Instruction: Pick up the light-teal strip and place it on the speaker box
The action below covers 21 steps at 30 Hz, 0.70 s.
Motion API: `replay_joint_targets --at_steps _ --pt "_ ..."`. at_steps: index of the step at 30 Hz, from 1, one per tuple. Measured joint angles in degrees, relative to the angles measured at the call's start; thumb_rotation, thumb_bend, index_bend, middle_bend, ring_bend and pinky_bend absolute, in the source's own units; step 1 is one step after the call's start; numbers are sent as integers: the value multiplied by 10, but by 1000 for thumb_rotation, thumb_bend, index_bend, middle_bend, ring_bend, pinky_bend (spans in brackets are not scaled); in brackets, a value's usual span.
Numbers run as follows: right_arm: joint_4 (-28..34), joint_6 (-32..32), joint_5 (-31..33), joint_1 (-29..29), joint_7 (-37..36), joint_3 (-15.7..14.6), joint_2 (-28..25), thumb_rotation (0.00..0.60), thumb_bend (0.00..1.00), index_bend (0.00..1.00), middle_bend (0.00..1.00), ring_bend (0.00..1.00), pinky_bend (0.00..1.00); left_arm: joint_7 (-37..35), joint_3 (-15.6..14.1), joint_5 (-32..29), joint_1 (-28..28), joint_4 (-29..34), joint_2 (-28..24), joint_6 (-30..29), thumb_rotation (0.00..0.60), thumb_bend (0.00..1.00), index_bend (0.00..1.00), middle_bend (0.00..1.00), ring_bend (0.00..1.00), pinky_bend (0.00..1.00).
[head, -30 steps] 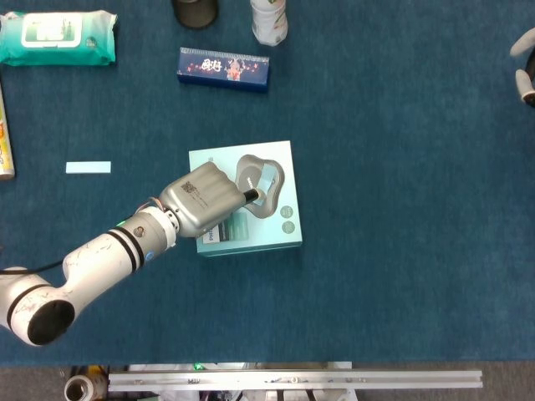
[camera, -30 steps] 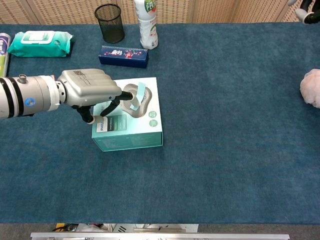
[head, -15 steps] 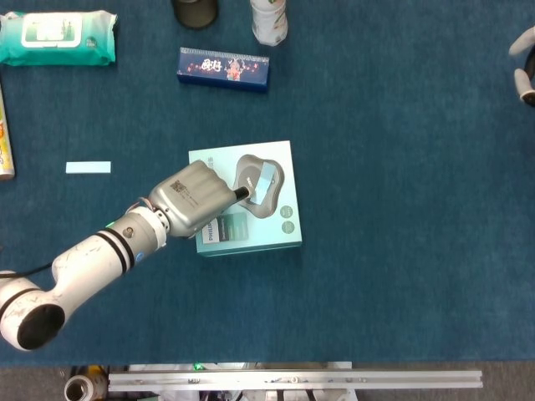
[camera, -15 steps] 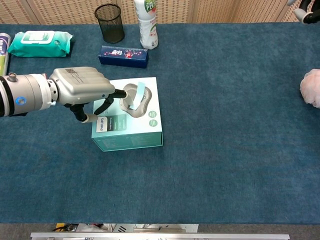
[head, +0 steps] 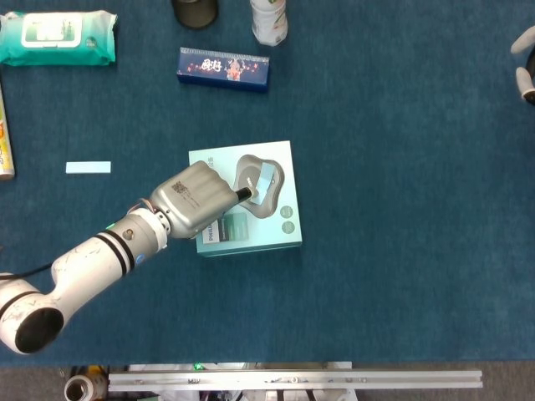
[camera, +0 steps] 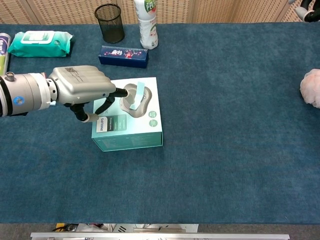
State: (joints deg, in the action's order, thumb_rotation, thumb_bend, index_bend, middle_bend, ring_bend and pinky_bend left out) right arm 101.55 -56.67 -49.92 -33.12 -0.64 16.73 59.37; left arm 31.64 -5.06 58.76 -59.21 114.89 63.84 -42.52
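Left robot hand (camera: 82, 90), silver, is hovering over the left part of the pale teal cardboard speaker box (camera: 131, 131); its fingers are apart and are gripping nothing, one dark fingertip (camera: 121, 92) reaching toward the light-teal strip (camera: 137, 95). That strip is lying on the box's top, over the printed grey speaker picture, its far end tilting upward in the chest view. A second light-teal strip (head: 88, 167) is lying flat on the dark blue cloth-covered desk (camera: 235, 150), well apart to the left. Behind the box, a dark blue rectangular carton (camera: 123, 56) is lying; beyond it are standing a black mesh pen cup (camera: 110, 23) and a white plastic bottle (camera: 145, 24). A teal wet-wipes pack (camera: 39, 43) is sitting far left. Right robot hand (head: 525, 63) is showing only partly at the far right edge; its state cannot be told.
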Motion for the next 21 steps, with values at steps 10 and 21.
replay_joint_targets --at_steps 10,21 --pt "-2 2 1 1 -1 1 0 600 383 447 654 664 818 12 -6 2 0 2 10 -1 600 864 158 1000 1000 936" --pt "-5 3 1 7 -8 2 -3 600 383 446 654 664 818 31 -9 -20 -9 2 19 -4 600 864 158 1000 1000 936"
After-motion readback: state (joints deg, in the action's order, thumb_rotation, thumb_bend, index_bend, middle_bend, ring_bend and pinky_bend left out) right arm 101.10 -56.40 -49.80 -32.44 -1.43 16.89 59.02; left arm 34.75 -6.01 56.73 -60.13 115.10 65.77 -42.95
